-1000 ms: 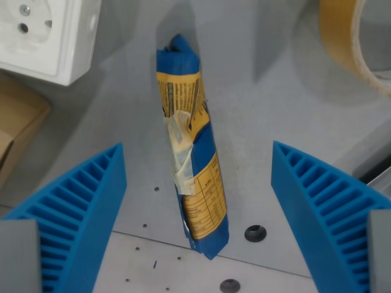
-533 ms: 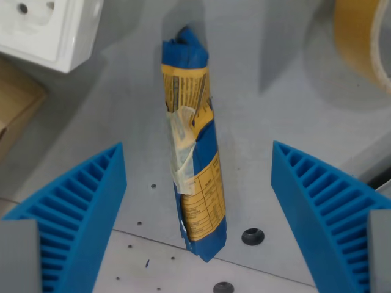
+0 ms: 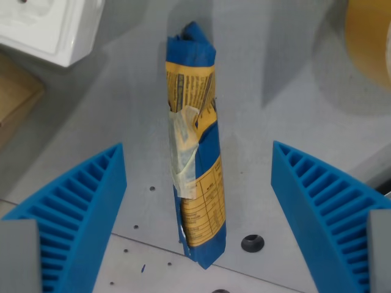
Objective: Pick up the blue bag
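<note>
The blue bag (image 3: 194, 146) lies on the grey table, a long narrow pack with a yellow label and a strip of clear tape across its middle. It runs from the top centre of the wrist view down to the lower centre. My gripper (image 3: 198, 183) is open above it, with one blue ribbed finger (image 3: 73, 213) on the wrist view's left and the other (image 3: 327, 210) on the right. The bag lies between the two fingers, touching neither.
A white socket box (image 3: 46, 27) sits at the top left, with a brown cardboard piece (image 3: 15, 104) below it. A roll of tan tape (image 3: 369, 39) is at the top right. A black screw hole (image 3: 252, 243) marks the table beside the bag's lower end.
The camera has come lower and closer: the bag looks larger and the socket box and tape roll have slid toward the frame edges. The fingers remain equally wide apart.
</note>
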Robot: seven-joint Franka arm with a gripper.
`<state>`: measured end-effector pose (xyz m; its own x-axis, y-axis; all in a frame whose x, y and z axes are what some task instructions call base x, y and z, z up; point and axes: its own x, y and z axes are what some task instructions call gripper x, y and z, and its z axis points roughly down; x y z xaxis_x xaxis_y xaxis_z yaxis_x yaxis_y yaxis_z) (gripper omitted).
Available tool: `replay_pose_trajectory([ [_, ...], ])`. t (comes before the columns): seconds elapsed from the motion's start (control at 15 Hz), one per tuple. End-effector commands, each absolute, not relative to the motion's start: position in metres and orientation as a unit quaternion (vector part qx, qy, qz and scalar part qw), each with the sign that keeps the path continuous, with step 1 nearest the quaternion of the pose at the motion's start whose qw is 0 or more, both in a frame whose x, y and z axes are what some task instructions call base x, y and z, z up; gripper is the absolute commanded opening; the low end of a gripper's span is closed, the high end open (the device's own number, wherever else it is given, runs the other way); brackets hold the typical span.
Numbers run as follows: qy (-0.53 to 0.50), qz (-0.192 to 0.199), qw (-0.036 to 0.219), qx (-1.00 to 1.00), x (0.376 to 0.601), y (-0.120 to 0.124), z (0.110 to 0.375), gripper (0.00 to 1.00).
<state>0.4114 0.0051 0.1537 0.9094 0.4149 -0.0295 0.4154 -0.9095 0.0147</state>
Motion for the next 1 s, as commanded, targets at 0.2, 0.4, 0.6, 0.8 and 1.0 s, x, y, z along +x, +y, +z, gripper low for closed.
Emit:
replay_pose_trajectory([
  [0.2, 0.225, 0.022, 0.037, 0.973, 0.409, 0.007, 0.152, 1.0],
  [0.4, 0.225, 0.023, 0.038, 0.973, 0.414, 0.01, 0.137, 1.0],
  [0.6, 0.222, 0.023, 0.04, 0.974, 0.412, 0.004, 0.122, 0.0],
  [0.8, 0.222, 0.023, 0.04, 0.974, 0.412, 0.004, 0.122, 0.0],
  [1.0, 0.222, 0.023, 0.04, 0.974, 0.412, 0.004, 0.122, 0.0],
])
